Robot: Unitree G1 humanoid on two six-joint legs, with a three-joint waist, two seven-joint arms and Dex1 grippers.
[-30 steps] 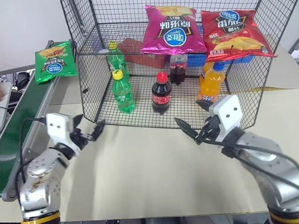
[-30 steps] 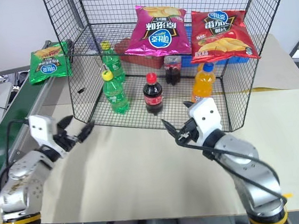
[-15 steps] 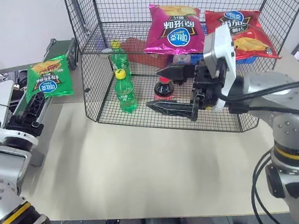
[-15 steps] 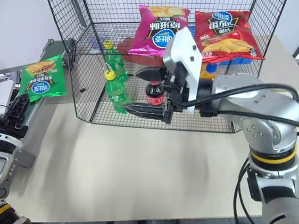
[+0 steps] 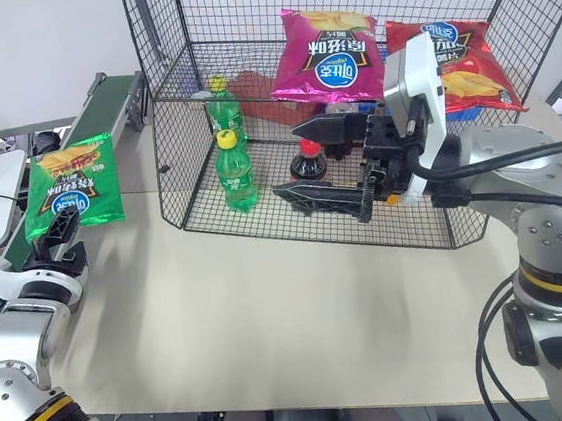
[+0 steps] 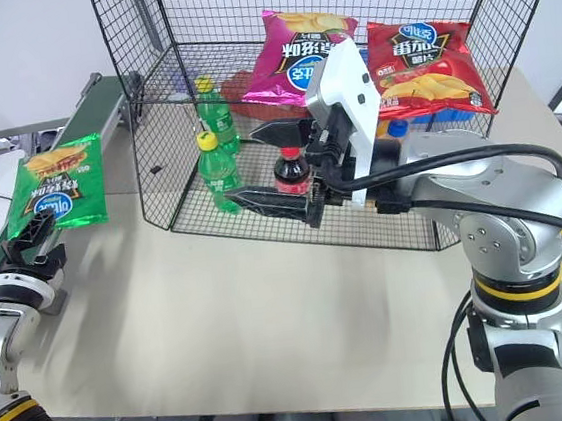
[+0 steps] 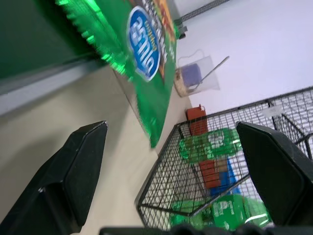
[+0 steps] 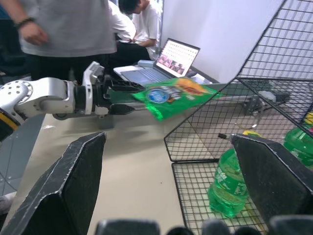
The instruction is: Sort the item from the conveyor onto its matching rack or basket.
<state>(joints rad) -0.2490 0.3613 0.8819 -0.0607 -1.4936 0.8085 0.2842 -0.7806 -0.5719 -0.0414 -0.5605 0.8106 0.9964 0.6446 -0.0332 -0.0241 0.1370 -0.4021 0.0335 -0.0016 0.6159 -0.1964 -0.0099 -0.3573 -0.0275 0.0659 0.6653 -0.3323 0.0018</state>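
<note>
Down the conveyor (image 5: 108, 98) your green crisp bag (image 5: 70, 182) now rides, just beyond the wide-open, empty left gripper (image 5: 51, 240), right gripper (image 5: 326, 160) spread empty before the wire cage (image 5: 192, 129).

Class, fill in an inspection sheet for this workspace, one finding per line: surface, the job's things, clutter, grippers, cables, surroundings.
Surface: beige table, bare in front of the cage.
Job's things: green crisp bag about midway along the conveyor, just beyond the left gripper; black wire cage stands on the table.
Clutter: in the cage, magenta crisp bag, red crisp bag, two green bottles, cola bottle; an orange bottle shows behind the right arm.
Grippers: left gripper open, holding nothing; right gripper open, raised before the cage.
Cables: black cables along the right arm.
Surroundings: laptop and people beyond the conveyor.
</note>
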